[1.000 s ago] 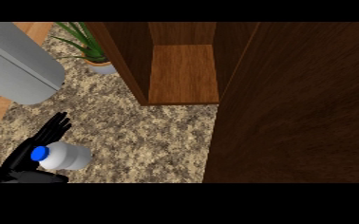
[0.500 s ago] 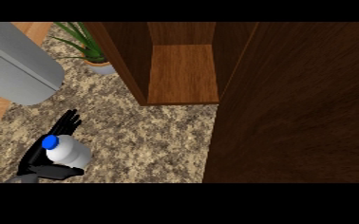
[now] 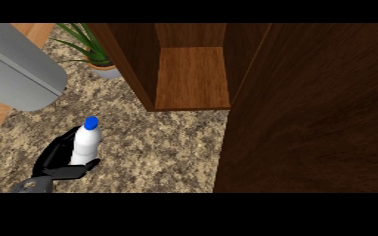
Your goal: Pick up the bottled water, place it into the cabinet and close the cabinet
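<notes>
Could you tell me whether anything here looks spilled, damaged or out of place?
Nothing stands out. The left robot hand holds the bottled water above the counter, cap on; the cabinet stands open.

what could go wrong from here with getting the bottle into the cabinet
1. The left hand grips only the lower part of the bottled water, which leans; it might slip or tip on the way over.
2. The cabinet opening is narrow, so the bottle could catch its side wall going in.
3. The open cabinet door hides the right side, and the right hand is not in view, so closing may be awkward.
</notes>
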Tool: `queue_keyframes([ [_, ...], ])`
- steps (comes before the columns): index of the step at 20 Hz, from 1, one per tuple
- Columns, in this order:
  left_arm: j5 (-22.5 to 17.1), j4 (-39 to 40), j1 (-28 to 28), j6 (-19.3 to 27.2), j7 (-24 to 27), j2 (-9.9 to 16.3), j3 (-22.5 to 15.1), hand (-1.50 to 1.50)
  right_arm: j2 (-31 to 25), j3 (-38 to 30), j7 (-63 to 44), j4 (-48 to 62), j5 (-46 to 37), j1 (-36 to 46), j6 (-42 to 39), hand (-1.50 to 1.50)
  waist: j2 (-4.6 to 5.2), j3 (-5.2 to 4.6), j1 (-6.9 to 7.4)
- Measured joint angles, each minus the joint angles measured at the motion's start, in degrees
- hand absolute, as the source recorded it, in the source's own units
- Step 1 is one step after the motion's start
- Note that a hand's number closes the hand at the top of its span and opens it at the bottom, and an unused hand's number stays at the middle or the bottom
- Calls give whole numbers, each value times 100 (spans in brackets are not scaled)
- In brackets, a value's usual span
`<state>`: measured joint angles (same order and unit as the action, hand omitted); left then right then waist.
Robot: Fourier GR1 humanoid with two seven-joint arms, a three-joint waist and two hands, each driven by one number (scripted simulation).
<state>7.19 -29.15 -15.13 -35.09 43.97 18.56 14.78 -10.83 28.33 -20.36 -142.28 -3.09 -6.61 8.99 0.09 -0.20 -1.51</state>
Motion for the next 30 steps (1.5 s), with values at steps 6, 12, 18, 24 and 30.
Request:
queue_keyframes([
  [6,359,-471,88,443,585,-99,-562,150,-43,17,-7,-2,27,16,64,-150,-19,2,38],
  [12,450,-867,188,1100,1043,-338,-793,150,-112,43,-59,-19,40,3,136,-150,-25,8,72],
  [18,-17,-1224,-48,2541,805,-1381,-692,150,-110,86,-41,10,49,39,231,-150,-33,15,84],
  [24,-978,-1877,-204,3298,148,-1743,-1414,150,-143,44,-15,15,71,62,242,-150,-34,19,103],
  [30,-1944,-2688,-292,3972,-647,-1829,-2374,150,-147,122,42,-16,69,-72,301,-150,-36,20,97],
])
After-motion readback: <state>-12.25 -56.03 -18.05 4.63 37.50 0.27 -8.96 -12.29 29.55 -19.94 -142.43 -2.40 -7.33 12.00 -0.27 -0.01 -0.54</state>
